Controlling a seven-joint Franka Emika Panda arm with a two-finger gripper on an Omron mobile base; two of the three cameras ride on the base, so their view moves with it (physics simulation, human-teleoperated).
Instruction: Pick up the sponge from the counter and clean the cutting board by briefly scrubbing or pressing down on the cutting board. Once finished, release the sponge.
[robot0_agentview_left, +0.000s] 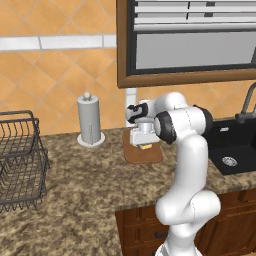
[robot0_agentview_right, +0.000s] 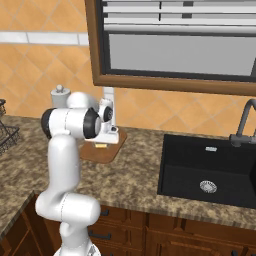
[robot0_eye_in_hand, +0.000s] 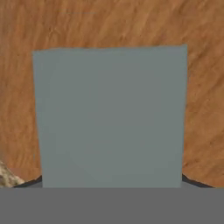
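Note:
The brown wooden cutting board (robot0_agentview_left: 146, 156) lies on the granite counter (robot0_agentview_left: 85, 190) against the wall. Over its middle my gripper (robot0_agentview_left: 144, 143) points straight down, shut on the sponge (robot0_agentview_left: 145, 147), whose yellow base peeks out below the fingers. From the right base view the sponge (robot0_agentview_right: 101, 145) sits at or just above the cutting board (robot0_agentview_right: 106, 154); I cannot tell whether they touch. In the hand view the sponge's grey-green top (robot0_eye_in_hand: 109, 118) looms close, with the cutting board's wood grain (robot0_eye_in_hand: 109, 22) around it and the dark fingertips (robot0_eye_in_hand: 194, 182) at its lower corners.
A paper towel holder (robot0_agentview_left: 90, 122) stands left of the board. A wire basket (robot0_agentview_left: 20, 160) occupies the counter's far left. The black sink (robot0_agentview_right: 210, 170) with its faucet (robot0_agentview_right: 245, 125) lies to the right. A framed window (robot0_agentview_left: 190, 45) hangs above.

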